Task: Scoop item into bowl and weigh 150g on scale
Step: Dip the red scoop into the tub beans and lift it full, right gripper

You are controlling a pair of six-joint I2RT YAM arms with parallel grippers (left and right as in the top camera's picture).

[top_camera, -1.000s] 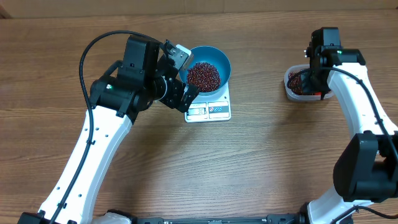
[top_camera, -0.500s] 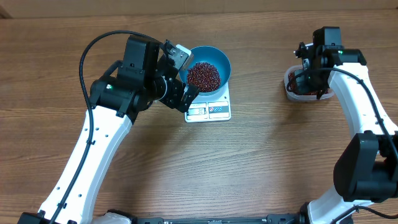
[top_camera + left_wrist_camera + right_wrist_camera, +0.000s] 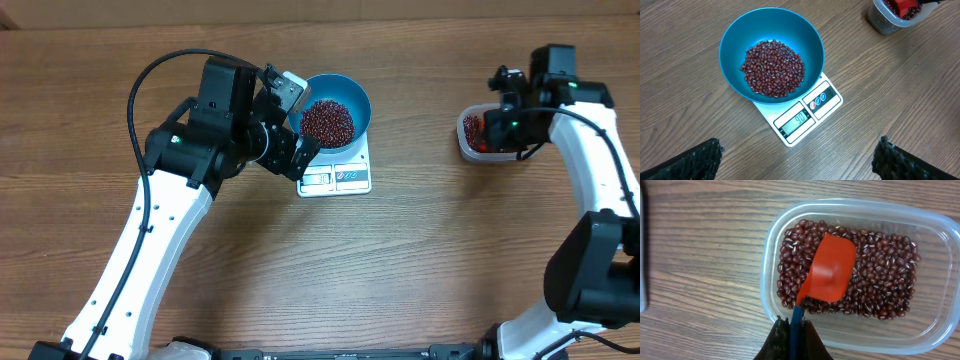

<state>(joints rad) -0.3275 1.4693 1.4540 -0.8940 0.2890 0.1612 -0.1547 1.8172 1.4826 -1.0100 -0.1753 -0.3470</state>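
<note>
Right end effector (image 3: 792, 330) is pinched together on the blue handle of a red plastic scoop (image 3: 830, 272), whose head lies on the dark red-brown beans (image 3: 880, 290) inside a clear plastic tub (image 3: 935, 325) at the far right of the table (image 3: 400, 270). Over on the left, the left end effector (image 3: 797, 155) hangs with its fingers spread wide apart, holding nothing, just beside the bright-blue bowl (image 3: 740, 30). That bowl sits on the small white scale (image 3: 825, 95) and holds a heap of beans; the display seems to read 90.
</note>
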